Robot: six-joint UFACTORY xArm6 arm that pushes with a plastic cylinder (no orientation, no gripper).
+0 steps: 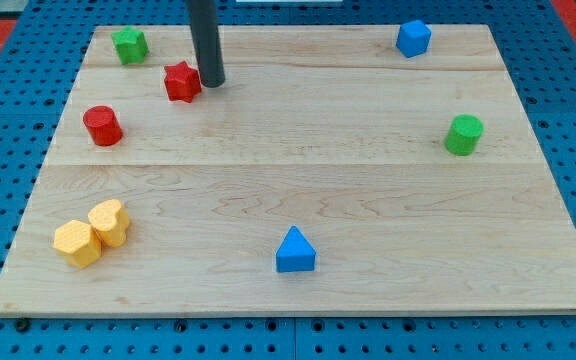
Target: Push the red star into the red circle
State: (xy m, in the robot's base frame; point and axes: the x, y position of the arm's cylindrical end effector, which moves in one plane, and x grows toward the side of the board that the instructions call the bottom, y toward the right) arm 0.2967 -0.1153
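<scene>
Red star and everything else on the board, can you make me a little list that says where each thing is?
red star: view's upper left
my tip: right beside the red star, on its view's-right side
red circle: below-left of the star, apart from it
green star-like block: top left corner
blue cube-like block: top right
green cylinder: right edge
blue triangle: bottom middle
two yellow blocks: bottom left, touching

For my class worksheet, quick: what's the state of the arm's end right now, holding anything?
No gripper: my tip holds nothing, resting against the red star's right side in the view.
</scene>
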